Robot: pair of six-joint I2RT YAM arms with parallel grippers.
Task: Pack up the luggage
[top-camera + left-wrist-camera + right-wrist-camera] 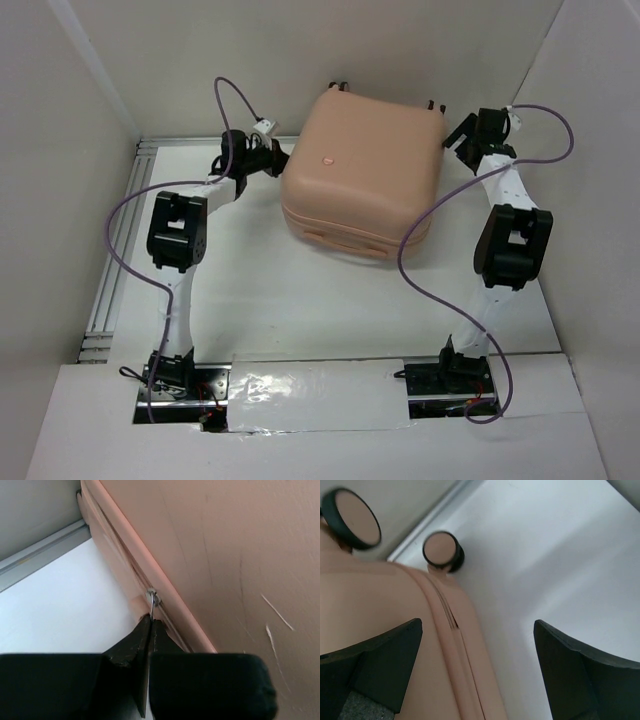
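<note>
White table [300, 300] carries the peach-pink luggage [362, 172], closed and lying flat toward the far middle, between both arms. On its left side the left gripper [151, 625] pinches the metal zipper pull [152, 602] between pressed-together jaws, likely to draw the zip along the seam. By the far wheels [442, 549], the right gripper [477, 630] has its jaws spread wide and holds nothing, perhaps ready to steady the shell. The contents are hidden, and how far the zip has run cannot be told.

My left arm [180, 285] and right arm [490, 300] are white links with boxy black joints, purple cables [402, 255], black fingers [380, 665].
</note>
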